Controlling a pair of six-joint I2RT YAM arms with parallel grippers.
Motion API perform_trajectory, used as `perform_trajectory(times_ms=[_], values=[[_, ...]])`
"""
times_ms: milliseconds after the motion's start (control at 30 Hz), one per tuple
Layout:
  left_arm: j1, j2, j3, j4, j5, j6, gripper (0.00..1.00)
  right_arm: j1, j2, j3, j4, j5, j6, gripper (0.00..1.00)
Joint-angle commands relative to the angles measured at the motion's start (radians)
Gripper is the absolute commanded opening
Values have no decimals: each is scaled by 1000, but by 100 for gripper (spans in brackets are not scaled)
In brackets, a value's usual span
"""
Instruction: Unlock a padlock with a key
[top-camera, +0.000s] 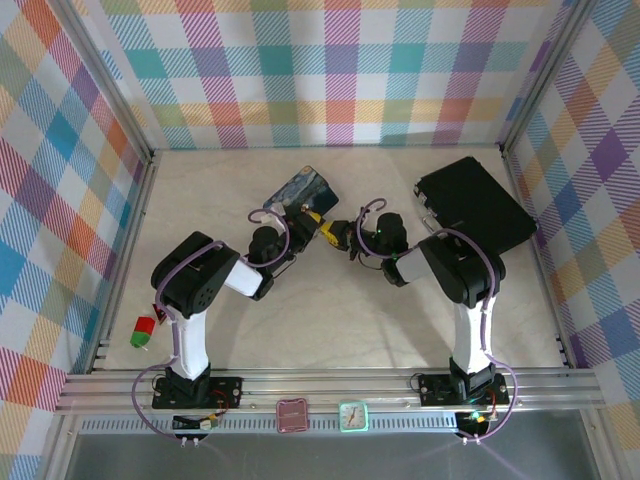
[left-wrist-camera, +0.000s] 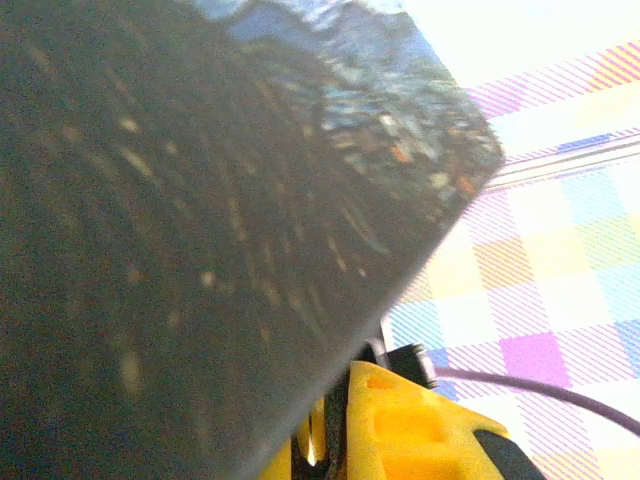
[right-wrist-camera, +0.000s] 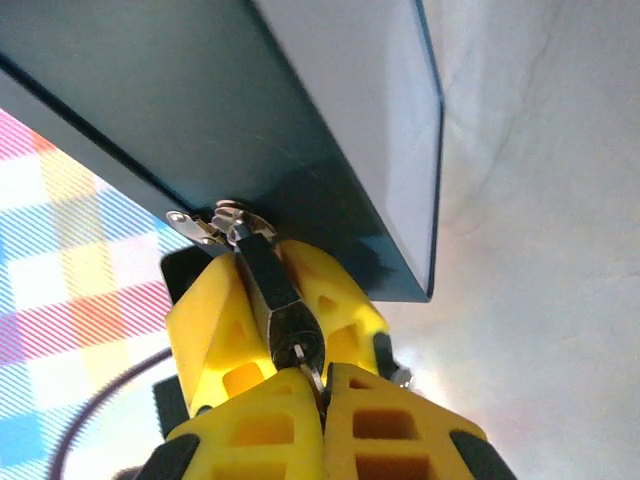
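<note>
From above, I see my left hand (top-camera: 312, 222) and right hand (top-camera: 340, 238) meet beside the painted tin (top-camera: 300, 188). The left wrist camera catches the tin close, blurred. The right wrist camera: left hand pinches the padlock (right-wrist-camera: 272, 285) at the tin's hasp (right-wrist-camera: 200, 222); right hand pinches the key (right-wrist-camera: 312, 378) at its keyhole (right-wrist-camera: 297, 350).

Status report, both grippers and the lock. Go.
Left gripper shut on padlock. Right gripper shut on key, key in keyhole. Padlock on hasp of tin.
</note>
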Motion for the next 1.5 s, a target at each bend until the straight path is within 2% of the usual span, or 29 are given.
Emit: perform_trajectory(times_ms=[0, 167, 300, 533, 700, 1000, 1167, 1333, 1467], values=[[-24, 44, 24, 50, 111, 98, 0, 89, -73, 18, 212, 72, 404, 0], [-33, 88, 41, 54, 106, 93, 0, 149, -95, 77, 211, 172, 546, 0], [-42, 108, 58, 57, 94, 81, 0, 175, -86, 51, 213, 278, 607, 0], [-44, 82, 49, 54, 67, 78, 0, 176, -56, 40, 212, 295, 552, 0], [-40, 82, 38, 52, 49, 59, 0, 150, 12, 31, 210, 240, 394, 0], [-14, 65, 21, 25, 28, 42, 0, 97, 6, -86, 161, 240, 32, 22], [-11, 52, 4, -9, 1, 25, 0, 72, -45, -131, 14, 210, -124, 33], [-14, -4, -16, -131, -31, 51, 0, 39, -129, -191, -131, 218, -280, 38], [-17, -24, -25, -206, -48, 55, 0, 34, -223, -171, -363, 216, -429, 41]])
